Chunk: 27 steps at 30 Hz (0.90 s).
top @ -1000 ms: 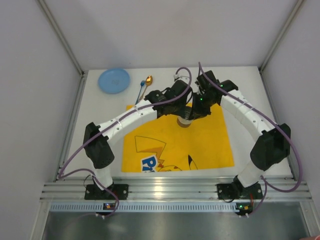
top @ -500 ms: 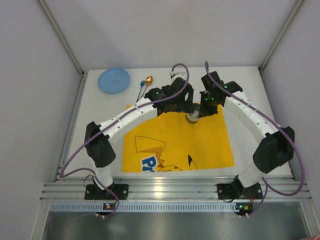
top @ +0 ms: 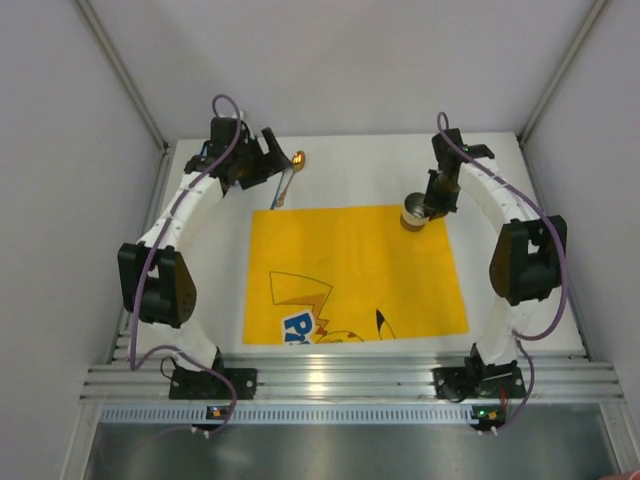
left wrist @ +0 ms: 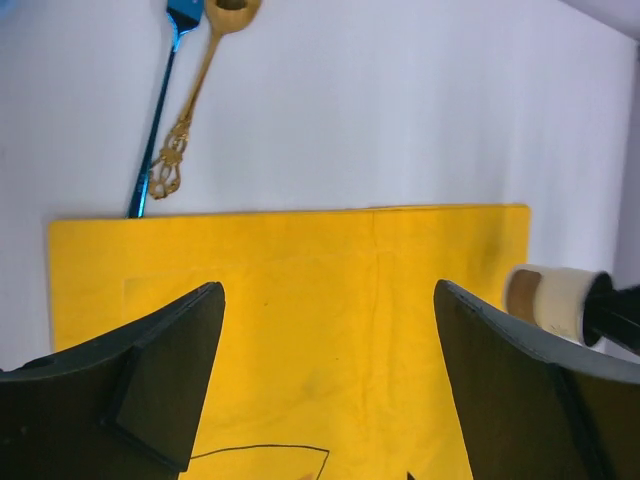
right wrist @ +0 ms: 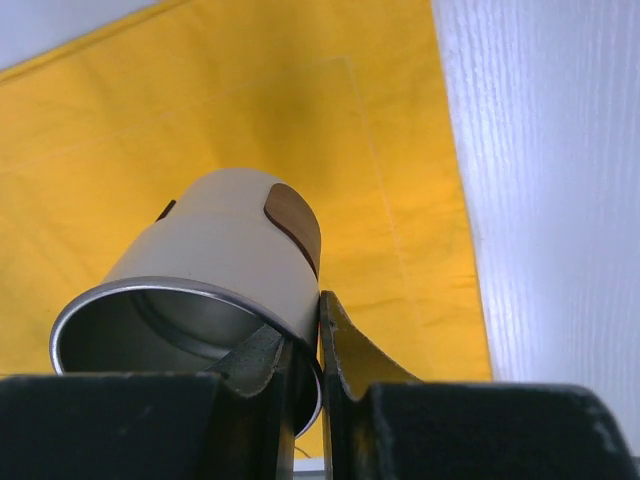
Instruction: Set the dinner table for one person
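A cream metal cup (top: 412, 214) hangs tilted over the far right corner of the yellow placemat (top: 350, 270), which lies on the white dinner table (top: 350, 165). My right gripper (right wrist: 305, 350) is shut on the cup (right wrist: 215, 255), with one finger inside the rim and one outside. I cannot tell whether the cup touches the mat. My left gripper (left wrist: 328, 288) is open and empty, high over the mat's far edge. In the top view the left gripper (top: 262, 160) sits at the far left of the table.
A gold spoon (left wrist: 200, 90) and a blue fork (left wrist: 160, 120) lie side by side on the table just beyond the mat's far left corner. White walls close in the table on three sides. A ribbed aluminium rail (top: 350, 385) runs along the near edge.
The left gripper opened, let go of the cup and swung back to the far left, covering the spot where the blue plate showed. The right gripper shut on the cup's rim and carried it right.
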### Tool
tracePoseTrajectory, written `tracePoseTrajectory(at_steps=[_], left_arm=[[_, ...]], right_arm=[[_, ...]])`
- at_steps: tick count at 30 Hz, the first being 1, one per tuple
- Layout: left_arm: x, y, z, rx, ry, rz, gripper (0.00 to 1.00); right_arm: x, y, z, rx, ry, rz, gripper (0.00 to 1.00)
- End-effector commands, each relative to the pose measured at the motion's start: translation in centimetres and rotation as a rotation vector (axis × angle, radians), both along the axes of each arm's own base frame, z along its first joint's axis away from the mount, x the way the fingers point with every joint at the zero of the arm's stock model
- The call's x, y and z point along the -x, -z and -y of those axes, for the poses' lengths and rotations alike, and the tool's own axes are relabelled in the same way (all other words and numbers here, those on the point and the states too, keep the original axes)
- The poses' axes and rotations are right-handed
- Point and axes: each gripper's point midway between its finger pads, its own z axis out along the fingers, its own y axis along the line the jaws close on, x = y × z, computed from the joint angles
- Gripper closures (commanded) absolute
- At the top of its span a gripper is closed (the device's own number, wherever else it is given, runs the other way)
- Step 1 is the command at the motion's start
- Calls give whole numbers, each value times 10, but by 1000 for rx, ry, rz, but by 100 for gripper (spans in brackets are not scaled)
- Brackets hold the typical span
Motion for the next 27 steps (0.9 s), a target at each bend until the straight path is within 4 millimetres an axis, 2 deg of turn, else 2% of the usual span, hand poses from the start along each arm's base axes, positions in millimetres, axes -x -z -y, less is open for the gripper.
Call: tracePoseTrajectory(at_steps=[1, 2, 3, 4, 6, 7, 9, 11, 12, 13, 15, 16, 19, 20, 23, 24, 25, 26, 27], left_arm=[[16, -29, 66, 235, 345, 101, 10], [21, -28, 76, 293, 398, 76, 11], [14, -14, 76, 292, 380, 53, 11], [8, -7, 72, 275, 346, 49, 11], [-9, 14, 52, 249, 240, 21, 11], [-15, 21, 42, 241, 196, 8, 11], [-33, 33, 9, 193, 76, -11, 11], [-47, 41, -24, 132, -17, -12, 11], [-54, 39, -35, 113, -48, -4, 11], [-61, 40, -54, 79, -98, 8, 12], [-68, 40, -74, 43, -154, 14, 12], [-73, 40, -93, 13, -216, 20, 12], [-79, 46, -120, -23, -311, 6, 12], [-82, 48, -144, -42, -380, 4, 12], [-86, 63, -172, -64, -473, -36, 12], [-91, 72, -175, -62, -482, -55, 12], [-90, 78, -189, -84, -531, -78, 12], [-95, 76, -193, -90, -550, -76, 13], [-96, 87, -202, -117, -588, -99, 13]], right_arm=[[-2, 0, -1, 35, -9, -33, 100], [-3, 2, -5, 35, -15, -37, 100], [-8, 1, -6, 38, -13, -30, 100], [-10, 7, -5, 45, -9, -44, 100], [-17, 4, -3, 55, -5, -34, 100], [-19, 10, -1, 69, -2, -48, 100], [-25, 9, 4, 88, 9, -51, 100], [-28, 16, 11, 122, 22, -64, 100], [-28, 20, 15, 134, 39, -73, 100], [-29, 25, 21, 158, 55, -80, 100], [-26, 36, 27, 173, 75, -103, 100], [-26, 42, 31, 193, 87, -115, 100], [-20, 57, 38, 218, 126, -140, 98], [-21, 61, 37, 213, 133, -134, 94], [-14, 72, 35, 198, 150, -158, 49], [-11, 74, 34, 196, 151, -166, 29], [-10, 76, 34, 195, 152, -173, 21], [-9, 74, 34, 193, 151, -173, 15], [-8, 71, 35, 197, 149, -171, 9]])
